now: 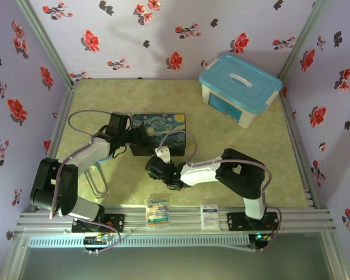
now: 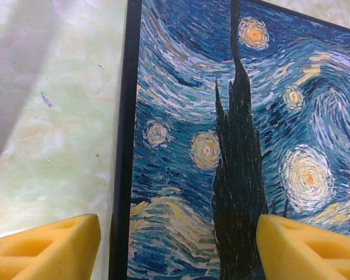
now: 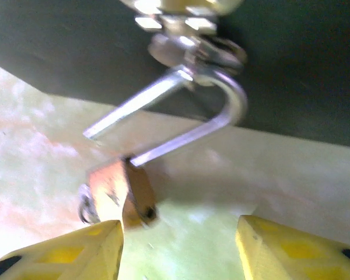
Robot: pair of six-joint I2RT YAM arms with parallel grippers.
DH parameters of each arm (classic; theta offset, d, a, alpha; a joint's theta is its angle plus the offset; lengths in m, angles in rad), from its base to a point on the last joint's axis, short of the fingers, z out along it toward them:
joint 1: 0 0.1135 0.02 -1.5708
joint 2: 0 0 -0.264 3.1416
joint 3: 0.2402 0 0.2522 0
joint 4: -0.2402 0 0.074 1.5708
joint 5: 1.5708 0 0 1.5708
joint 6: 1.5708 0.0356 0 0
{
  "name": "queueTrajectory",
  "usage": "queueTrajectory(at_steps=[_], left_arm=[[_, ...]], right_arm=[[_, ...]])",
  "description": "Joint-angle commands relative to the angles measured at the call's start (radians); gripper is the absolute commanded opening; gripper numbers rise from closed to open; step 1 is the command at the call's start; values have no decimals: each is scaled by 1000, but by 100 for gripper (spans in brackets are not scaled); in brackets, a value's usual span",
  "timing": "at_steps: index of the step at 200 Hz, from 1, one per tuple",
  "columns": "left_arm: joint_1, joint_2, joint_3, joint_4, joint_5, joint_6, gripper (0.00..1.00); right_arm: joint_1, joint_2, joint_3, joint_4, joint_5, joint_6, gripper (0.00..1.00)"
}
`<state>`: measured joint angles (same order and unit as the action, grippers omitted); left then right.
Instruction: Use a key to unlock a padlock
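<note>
**Work surface and enclosure.** The table (image 1: 245, 157) has a pale green-yellow marbled top. Lavender walls (image 1: 134, 35) printed with red and dark flowers enclose it on three sides. An aluminium rail (image 1: 181, 224) runs along the near edge and carries both arm bases. Two small packets (image 1: 156, 210) lie on this rail between the bases. A white storage box (image 1: 239, 87) with a light-blue lid stands at the far right. A flat tin (image 1: 158, 125) with a swirling blue night-sky print sits near the centre of the table.

**Left gripper.** The left gripper (image 2: 178, 251) hangs over the left part of the tin lid. Its yellow fingers (image 2: 46, 248) are spread wide and hold nothing. One finger is over the bare table and the other over the lid, so the tin's dark left edge runs between them.

**Right gripper.** The right gripper (image 3: 178, 251) faces the tin's dark front wall, low over the table. Its jaws are released and nothing is clamped between them.

**Padlock position.** The padlock (image 3: 119, 192) hangs from the clasp (image 3: 186, 46) on that wall. The silver shackle (image 3: 221, 116) is hooked through the clasp. One leg enters the brass body and the other stands free of it. The body lies tilted on the table, just above the tip of the finger on the picture's left, off the centre line of the jaws. A small ring (image 3: 84, 210) shows at the body's lower corner. The view is too blurred to identify the key.
</note>
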<state>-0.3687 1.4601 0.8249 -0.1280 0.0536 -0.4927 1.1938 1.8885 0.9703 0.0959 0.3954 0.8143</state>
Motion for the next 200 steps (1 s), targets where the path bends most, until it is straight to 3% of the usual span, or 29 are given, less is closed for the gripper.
queueTrajectory(at_steps=[1,36,71,154,200], left_arm=[[-5,17,-8,-5,-8,-1,71],[-4,15,-6,-1,-8,0,71],[-5,23,13,-5,-9,2,71],[-4,49,11,18,12,-2,72],[-3,71,5,40,13,-6,72]], right_arm=[[-6,-55,-77,-73,-44,-7,55],[-13,-111,-64,-18,-59,18,60],[-16,-41,-15,84,-81,47,62],[14,151,220,-181,89,-11,60],[23,219,276,-285,142,-36,52]])
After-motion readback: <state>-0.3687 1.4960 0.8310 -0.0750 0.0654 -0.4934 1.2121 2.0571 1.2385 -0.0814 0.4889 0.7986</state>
